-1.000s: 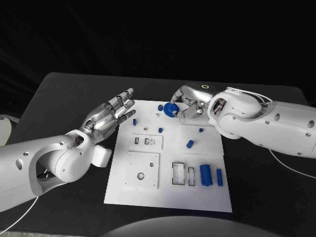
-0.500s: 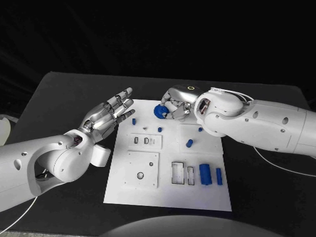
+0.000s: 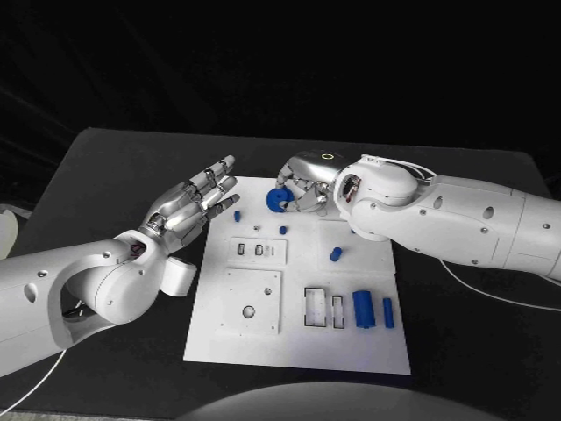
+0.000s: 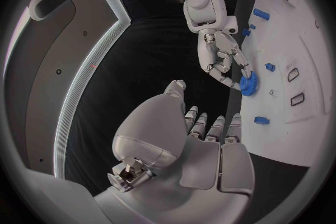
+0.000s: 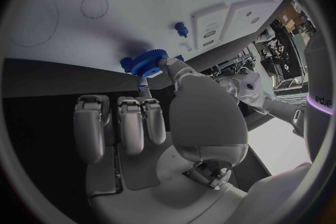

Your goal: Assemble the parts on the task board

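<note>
We see the right hand's fingertips pinching a small blue toothed plastic gear and holding it over the far left corner of the flat white task board, while the right hand curls down around it from the far side. The left hand hovers at the board's left edge, holding nothing, its fingers straight and slightly apart. We judge the gear-placing step is under way; next it must be lowered squarely onto its seat and released.
</note>
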Robot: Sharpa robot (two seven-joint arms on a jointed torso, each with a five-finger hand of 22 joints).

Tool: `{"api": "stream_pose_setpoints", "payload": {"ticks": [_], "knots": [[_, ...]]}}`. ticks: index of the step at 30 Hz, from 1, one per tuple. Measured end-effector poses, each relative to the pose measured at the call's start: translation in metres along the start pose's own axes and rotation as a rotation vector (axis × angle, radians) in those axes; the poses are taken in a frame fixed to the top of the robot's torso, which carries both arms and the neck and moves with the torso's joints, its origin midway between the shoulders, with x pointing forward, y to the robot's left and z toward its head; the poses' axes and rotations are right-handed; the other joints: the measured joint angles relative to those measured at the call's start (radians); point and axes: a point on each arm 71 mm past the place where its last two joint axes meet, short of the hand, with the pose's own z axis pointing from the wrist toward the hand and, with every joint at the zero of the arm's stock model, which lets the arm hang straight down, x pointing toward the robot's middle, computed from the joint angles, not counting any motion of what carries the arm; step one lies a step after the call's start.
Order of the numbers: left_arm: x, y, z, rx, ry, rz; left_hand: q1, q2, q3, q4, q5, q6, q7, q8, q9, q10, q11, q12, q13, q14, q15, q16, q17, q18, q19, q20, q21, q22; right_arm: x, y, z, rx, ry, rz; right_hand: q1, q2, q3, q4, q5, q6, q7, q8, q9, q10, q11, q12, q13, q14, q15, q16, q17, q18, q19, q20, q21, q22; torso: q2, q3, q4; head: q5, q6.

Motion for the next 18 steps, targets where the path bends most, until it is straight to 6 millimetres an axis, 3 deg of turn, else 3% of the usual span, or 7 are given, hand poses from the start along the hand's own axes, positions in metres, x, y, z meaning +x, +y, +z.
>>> {"api": "stream_pose_setpoints", "payload": {"ticks": [1,2,5,6,8,14,18], "knots": [[0.0000,0.0000,0.0000,0.000,0.000,0.000,0.000,0.000,0.000,0.000,0.000,0.000,0.000,0.000,0.000,0.000,0.000,0.000,0.000,0.000,0.000,0.000,0.000,0.000,0.000,0.000,0.000,0.000,0.0005,0.0008,0.0005,-0.002,0.001,0.000,0.000,0.000,0.002,0.002,-0.019,-0.013,0.002,0.003,0.009,0.000,0.000,0.000,0.000,0.000,0.000,0.000,0.000,0.000,0.000,0.000,-0.003,0.000,0.000,0.0000,0.0000,0.000,0.000],[0.0000,0.0000,0.0000,0.000,0.000,-0.001,0.000,0.000,0.000,0.000,0.000,0.000,0.000,0.000,0.000,0.000,0.000,0.000,0.000,0.000,0.000,0.000,0.000,0.000,0.000,0.000,0.000,0.000,0.0011,0.0014,0.0009,-0.003,0.003,0.000,0.000,0.000,0.004,0.001,-0.038,-0.026,0.005,0.001,0.086,0.000,0.000,0.000,0.000,0.000,0.000,0.000,0.000,0.000,0.000,0.000,-0.003,0.000,0.000,0.0000,0.0000,0.000,0.000],[-0.0001,0.0003,0.0004,-0.001,-0.001,-0.002,0.000,0.000,0.000,0.000,0.000,0.000,0.000,0.000,0.000,0.000,0.000,0.000,0.000,0.000,0.000,0.000,0.000,0.000,0.000,0.000,0.000,0.000,0.0051,0.0013,0.0010,-0.002,0.014,-0.002,-0.004,0.004,0.008,0.002,-0.063,-0.057,0.006,-0.031,0.187,0.000,0.000,0.000,0.000,0.000,0.000,0.000,0.000,0.000,0.000,0.000,-0.014,0.000,0.000,0.0000,0.0000,0.001,-0.001],[-0.0001,0.0003,0.0006,-0.001,-0.001,-0.002,0.000,0.000,0.000,0.000,0.000,0.000,0.000,0.000,0.000,0.000,0.000,0.000,0.000,0.000,0.000,0.000,0.000,0.000,0.000,0.000,0.000,0.000,0.0057,0.0011,0.0010,-0.002,0.016,-0.002,-0.004,0.004,0.008,0.002,-0.069,-0.069,0.004,-0.039,0.203,0.000,0.000,0.000,0.000,0.000,0.000,0.000,0.000,0.000,0.000,0.000,-0.018,0.000,0.000,0.0000,0.0001,0.001,-0.001],[-0.0004,0.0005,0.0008,-0.002,-0.002,-0.003,0.000,0.000,0.000,0.000,0.000,0.000,0.000,0.000,0.000,0.001,0.001,0.000,0.000,0.000,0.000,0.000,0.000,0.000,0.000,0.000,0.000,0.000,0.0065,0.0008,0.0010,-0.002,0.021,-0.003,-0.004,0.004,0.011,0.003,-0.089,-0.082,0.003,-0.052,0.208,0.000,0.000,0.000,0.000,0.000,0.000,0.000,0.000,0.000,0.000,0.000,-0.021,0.000,0.000,-0.0001,0.0001,0.001,-0.002],[-0.0016,0.0008,0.0009,-0.005,-0.006,-0.004,0.000,0.000,0.000,0.000,0.000,0.000,0.000,0.000,0.000,0.004,0.004,0.000,0.000,0.000,0.000,0.000,0.000,0.000,0.000,0.000,0.000,0.000,0.0075,-0.0007,0.0005,0.001,0.029,-0.006,-0.021,0.011,-0.006,-0.003,-0.241,-0.126,0.005,-0.093,0.172,0.000,0.000,0.000,0.000,0.000,0.000,-0.016,0.000,0.000,0.000,0.000,-0.046,0.000,0.000,-0.0001,-0.0003,0.003,-0.002],[-0.0018,0.0009,0.0009,-0.007,-0.008,-0.006,0.000,0.000,0.000,0.000,0.000,0.000,0.000,0.000,0.000,0.004,0.004,0.000,0.000,0.000,0.000,0.000,0.000,0.000,0.000,0.000,0.000,0.000,0.0084,-0.0031,-0.0007,0.006,0.035,-0.007,-0.021,0.011,-0.019,-0.007,-0.291,-0.142,0.009,-0.096,0.152,0.000,0.000,0.000,0.000,0.000,0.000,-0.023,0.000,0.000,0.000,0.000,-0.061,0.000,0.000,-0.0001,-0.0005,0.004,-0.002]]}}
